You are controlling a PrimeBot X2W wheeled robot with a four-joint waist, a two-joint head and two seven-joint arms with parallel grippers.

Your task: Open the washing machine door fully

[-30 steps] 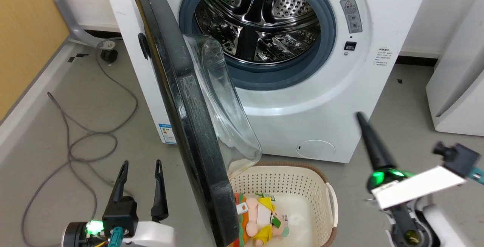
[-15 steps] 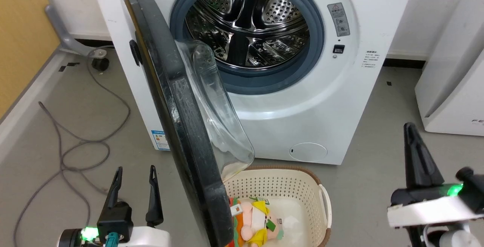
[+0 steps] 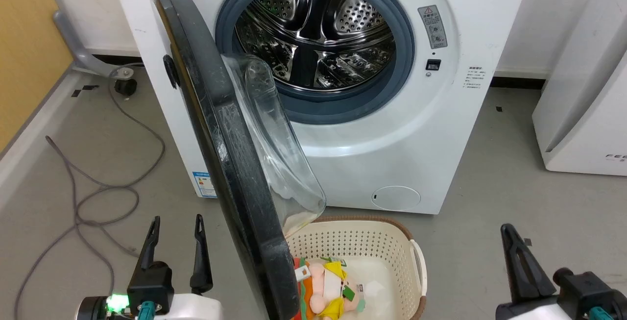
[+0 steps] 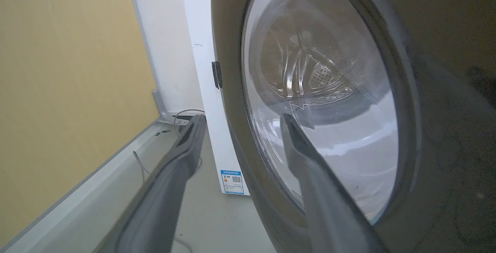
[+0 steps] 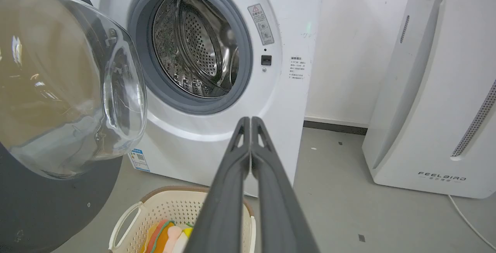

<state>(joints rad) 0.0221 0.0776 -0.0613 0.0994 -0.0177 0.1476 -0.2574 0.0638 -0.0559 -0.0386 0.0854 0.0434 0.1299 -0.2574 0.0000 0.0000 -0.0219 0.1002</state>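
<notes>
- Washing machine (image 3: 406, 129): white front-loader, seen at 12 o'clock in the head view. The steel drum (image 3: 318, 40) is exposed inside a grey-blue gasket (image 3: 401, 75).
- Washing machine door (image 3: 230, 163): swung out from hinges at 9 o'clock of the drum opening. It is seen nearly edge-on from the head, with the glass bowl turned toward 3 o'clock.
- Left gripper (image 3: 177, 218): placed at 7 o'clock, just beside the door's outer black face. The fingers (image 4: 182, 156) are spread, with nothing between them.
- Right gripper (image 5: 251, 119): placed at 5 o'clock, well apart from the door. The fingers are pressed together at the tips, and nothing is pinched.
- Basket (image 3: 392, 234): cream and perforated, set on the floor at 6 o'clock below the door. A plush toy (image 3: 333, 285) is held inside.
- Grey cable (image 3: 88, 197): looped on the floor at 9 o'clock.
- White appliance (image 3: 583, 114): stood at 3 o'clock.
</notes>
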